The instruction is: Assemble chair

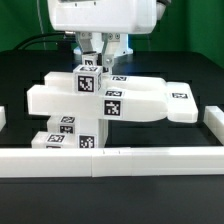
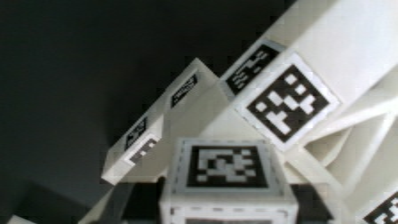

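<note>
The long white border rail runs across the front, nearest to view. Behind it the chair stands half built on the black table: two long beams side by side, with chunky tagged blocks on top of and under them. The arm comes straight down from above, and its gripper is clamped on the topmost small block.
</note>
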Controlling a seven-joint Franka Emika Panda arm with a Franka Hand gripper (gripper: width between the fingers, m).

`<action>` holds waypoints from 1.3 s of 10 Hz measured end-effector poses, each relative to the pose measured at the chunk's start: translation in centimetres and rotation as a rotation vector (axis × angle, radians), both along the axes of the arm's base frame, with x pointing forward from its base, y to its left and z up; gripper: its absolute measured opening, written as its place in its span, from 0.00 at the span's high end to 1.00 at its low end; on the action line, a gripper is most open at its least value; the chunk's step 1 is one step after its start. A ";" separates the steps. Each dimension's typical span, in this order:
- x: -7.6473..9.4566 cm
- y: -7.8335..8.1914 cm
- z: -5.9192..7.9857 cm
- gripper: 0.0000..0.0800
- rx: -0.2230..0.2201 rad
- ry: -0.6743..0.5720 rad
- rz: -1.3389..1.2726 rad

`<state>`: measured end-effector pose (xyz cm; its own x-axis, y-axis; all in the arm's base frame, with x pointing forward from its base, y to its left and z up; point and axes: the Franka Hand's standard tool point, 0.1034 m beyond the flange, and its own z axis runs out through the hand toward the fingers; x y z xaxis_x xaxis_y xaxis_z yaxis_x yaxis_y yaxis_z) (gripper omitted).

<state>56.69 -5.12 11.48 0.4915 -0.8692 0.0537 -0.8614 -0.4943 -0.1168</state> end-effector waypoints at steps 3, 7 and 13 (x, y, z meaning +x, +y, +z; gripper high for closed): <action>0.0 0.1 0.0 0.64 0.017 0.001 -0.108; 0.1 0.5 0.2 0.20 0.002 0.008 0.073; 0.1 0.7 0.2 0.19 -0.073 0.004 0.624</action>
